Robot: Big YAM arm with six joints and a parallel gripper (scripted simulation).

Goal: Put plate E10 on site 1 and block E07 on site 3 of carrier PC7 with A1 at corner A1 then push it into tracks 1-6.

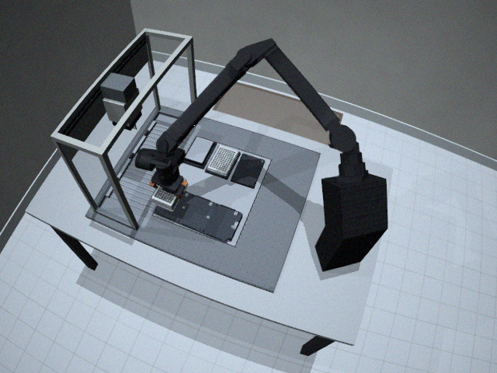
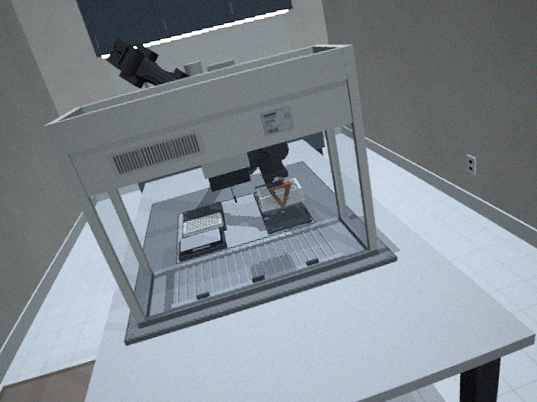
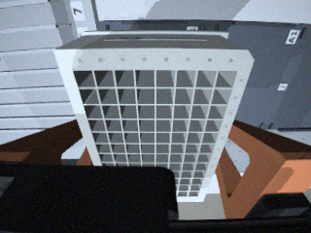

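Observation:
My gripper (image 1: 168,191) is shut on the deep-well block E07 (image 1: 165,197), a white block with square wells, holding it by its long sides. In the wrist view the block (image 3: 155,126) sits between the orange fingers, with small grey characters on its far short rim. It is over the end of the dark carrier PC7 (image 1: 200,217) nearest the rails, and I cannot tell whether it touches. The rest of the carrier is bare. The 384-well plate E10 (image 1: 199,149) lies on its nest. Nest S1 (image 1: 247,170) is empty.
The 96-well plate E01 (image 1: 222,159) lies on the middle nest. The instrument frame (image 1: 120,120) stands over the ribbed rails (image 2: 252,266), close to my wrist. Its head (image 1: 119,98) hangs above the rails. A track number label (image 3: 78,10) shows on the apron.

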